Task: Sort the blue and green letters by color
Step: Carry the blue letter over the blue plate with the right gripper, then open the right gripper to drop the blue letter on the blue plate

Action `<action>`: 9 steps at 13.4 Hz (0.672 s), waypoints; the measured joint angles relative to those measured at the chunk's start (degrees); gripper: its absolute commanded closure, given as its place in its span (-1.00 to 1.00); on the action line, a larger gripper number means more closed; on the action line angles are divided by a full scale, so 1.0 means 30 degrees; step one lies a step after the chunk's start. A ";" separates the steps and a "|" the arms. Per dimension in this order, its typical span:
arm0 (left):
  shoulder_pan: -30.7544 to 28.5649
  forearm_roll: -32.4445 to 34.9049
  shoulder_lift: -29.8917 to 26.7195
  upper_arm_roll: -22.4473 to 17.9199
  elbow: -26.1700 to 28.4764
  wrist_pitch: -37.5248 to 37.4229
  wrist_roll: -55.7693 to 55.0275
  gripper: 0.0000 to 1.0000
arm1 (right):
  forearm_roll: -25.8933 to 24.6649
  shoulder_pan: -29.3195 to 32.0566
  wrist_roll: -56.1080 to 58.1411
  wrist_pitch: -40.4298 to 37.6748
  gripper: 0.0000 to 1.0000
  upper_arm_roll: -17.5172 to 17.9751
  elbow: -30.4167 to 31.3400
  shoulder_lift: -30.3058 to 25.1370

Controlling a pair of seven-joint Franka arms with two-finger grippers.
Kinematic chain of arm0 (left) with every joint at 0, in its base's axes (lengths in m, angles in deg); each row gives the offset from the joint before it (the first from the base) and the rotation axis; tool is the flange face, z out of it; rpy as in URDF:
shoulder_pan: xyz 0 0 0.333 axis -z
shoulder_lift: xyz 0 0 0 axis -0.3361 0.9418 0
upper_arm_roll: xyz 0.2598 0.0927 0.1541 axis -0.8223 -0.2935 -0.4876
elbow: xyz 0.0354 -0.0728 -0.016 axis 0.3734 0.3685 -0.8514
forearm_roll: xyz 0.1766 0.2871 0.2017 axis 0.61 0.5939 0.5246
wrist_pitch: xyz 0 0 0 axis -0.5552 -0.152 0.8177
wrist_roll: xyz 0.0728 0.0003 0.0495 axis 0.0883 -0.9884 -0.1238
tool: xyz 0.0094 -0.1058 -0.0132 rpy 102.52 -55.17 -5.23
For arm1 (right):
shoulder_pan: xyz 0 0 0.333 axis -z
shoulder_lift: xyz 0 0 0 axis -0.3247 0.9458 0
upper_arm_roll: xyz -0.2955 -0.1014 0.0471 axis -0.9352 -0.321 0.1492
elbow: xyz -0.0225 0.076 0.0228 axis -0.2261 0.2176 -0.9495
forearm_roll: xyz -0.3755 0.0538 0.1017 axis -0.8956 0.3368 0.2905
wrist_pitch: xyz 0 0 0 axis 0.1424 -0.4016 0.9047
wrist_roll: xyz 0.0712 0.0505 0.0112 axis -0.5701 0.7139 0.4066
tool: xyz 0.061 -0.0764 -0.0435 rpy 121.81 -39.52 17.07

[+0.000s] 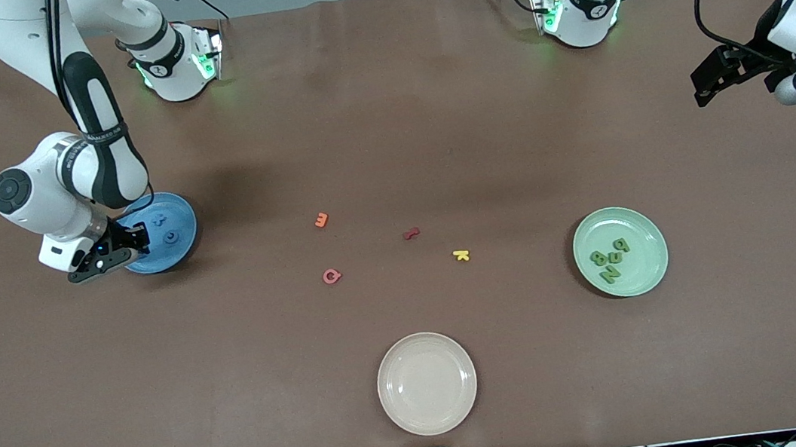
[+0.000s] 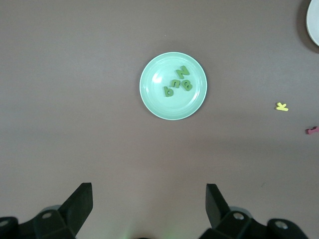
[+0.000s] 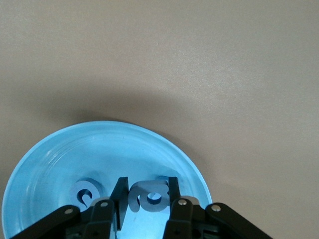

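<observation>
Front view: brown worktop (image 1: 383, 104), cream plate (image 1: 427, 383) nearest the camera, green plate (image 1: 620, 251) carrying four green letters (image 1: 611, 258). Over the blue plate (image 1: 173, 213), the right tool (image 3: 147, 201) releases a blue letter (image 3: 148, 196), others beside it. Left tool (image 2: 149, 204) waits, fingers spread, above bare worktop.

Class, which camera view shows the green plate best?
Left wrist view: the green plate sits whole and central, its four green letters distinct. Front view shows the whole plate, smaller. Right wrist view misses it.
</observation>
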 measured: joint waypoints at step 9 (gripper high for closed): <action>0.0002 0.0000 0.0050 0.0001 -0.0766 0.0014 0.0007 -1.00 | 0.0000 -0.0065 -0.0006 0.0082 -0.93 0.0174 -0.0583 0.0002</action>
